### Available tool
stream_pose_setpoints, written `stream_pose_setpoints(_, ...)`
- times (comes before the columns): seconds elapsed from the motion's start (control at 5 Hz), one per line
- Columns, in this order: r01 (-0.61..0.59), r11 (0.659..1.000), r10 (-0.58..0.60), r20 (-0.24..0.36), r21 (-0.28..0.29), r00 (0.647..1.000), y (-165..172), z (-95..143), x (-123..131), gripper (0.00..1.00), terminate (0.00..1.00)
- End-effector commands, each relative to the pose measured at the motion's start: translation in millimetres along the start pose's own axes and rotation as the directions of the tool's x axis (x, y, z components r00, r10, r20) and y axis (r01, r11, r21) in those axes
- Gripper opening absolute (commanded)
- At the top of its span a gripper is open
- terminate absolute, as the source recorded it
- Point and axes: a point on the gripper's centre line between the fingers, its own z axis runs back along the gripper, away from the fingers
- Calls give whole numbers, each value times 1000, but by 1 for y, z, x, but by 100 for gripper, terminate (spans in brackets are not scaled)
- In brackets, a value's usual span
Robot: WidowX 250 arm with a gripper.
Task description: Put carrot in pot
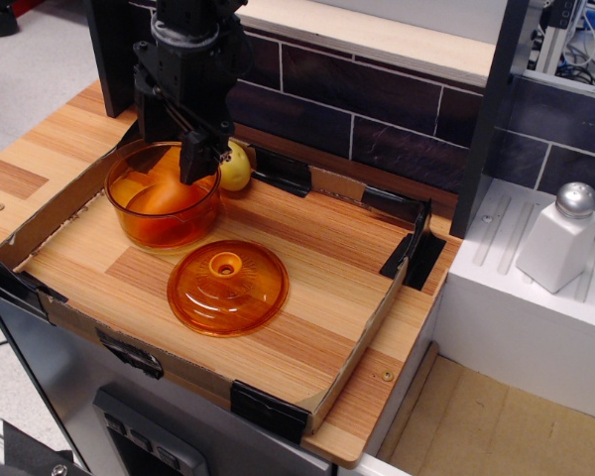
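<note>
The transparent amber pot [129, 220] stands at the back left of the cardboard tray. The orange carrot [159, 190] lies tilted inside the pot, seen slightly blurred over the rim and through the wall. My black gripper [174, 149] hangs just above the pot's back rim. Its fingers are spread apart with nothing between them, and one fingertip [197, 164] reaches down to rim height. The carrot is below the fingers and apart from them.
A flat domed orange lid [227, 287] with a knob lies in front of the pot. A yellow-green fruit [236, 167] sits behind the pot, next to the gripper. The tray's cardboard walls [362, 342] ring the board. A white shaker [560, 238] stands on the right counter.
</note>
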Motion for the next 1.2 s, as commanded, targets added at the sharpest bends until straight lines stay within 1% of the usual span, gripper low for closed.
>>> stream_pose_setpoints(0.0, -74, 997, 73, 76, 0, 994, 31, 45, 10, 100, 0)
stream_pose_setpoints(0.2, -82, 995, 88, 110, -60, 990, 29, 82, 15, 100, 0)
stream_pose_setpoints(0.4, -67, 991, 83, 145, -112, 986, 26, 110, 15, 100, 0)
stream_pose_setpoints(0.6, -50, 987, 77, 173, -154, 982, 29, 122, 8, 100, 0)
stream_pose_setpoints(0.8, -50, 987, 77, 173, -154, 982, 29, 122, 8, 100, 0)
stream_pose_setpoints(1.0, -50, 987, 77, 173, -154, 982, 29, 122, 8, 100, 100)
